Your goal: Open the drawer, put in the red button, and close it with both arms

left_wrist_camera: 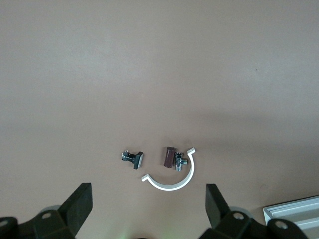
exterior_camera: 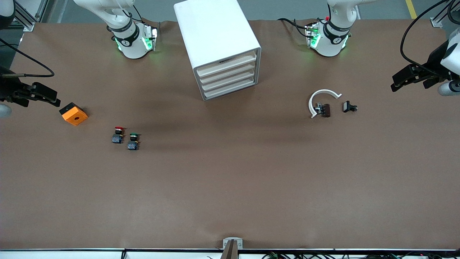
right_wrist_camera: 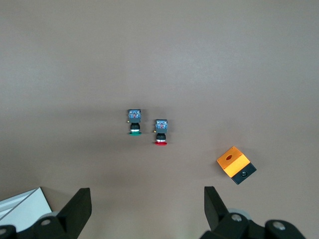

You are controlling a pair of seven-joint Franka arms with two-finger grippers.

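Nothing is started yet: the drawer cabinet sits closed and both end effectors wait with fingers apart, left end effector over the white ring, right end effector high above the table near the orange box. I'd open a drawer first.

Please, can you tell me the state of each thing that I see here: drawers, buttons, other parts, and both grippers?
Drawer cabinet: all four drawers shut.
Red button: lying on the table, outside the cabinet.
Green button: lying beside the red one.
Orange box: on the table, tilted.
White clip: on the table, with a brown part inside its curve.
Left gripper: open, empty, waiting.
Right gripper: open, empty, waiting.
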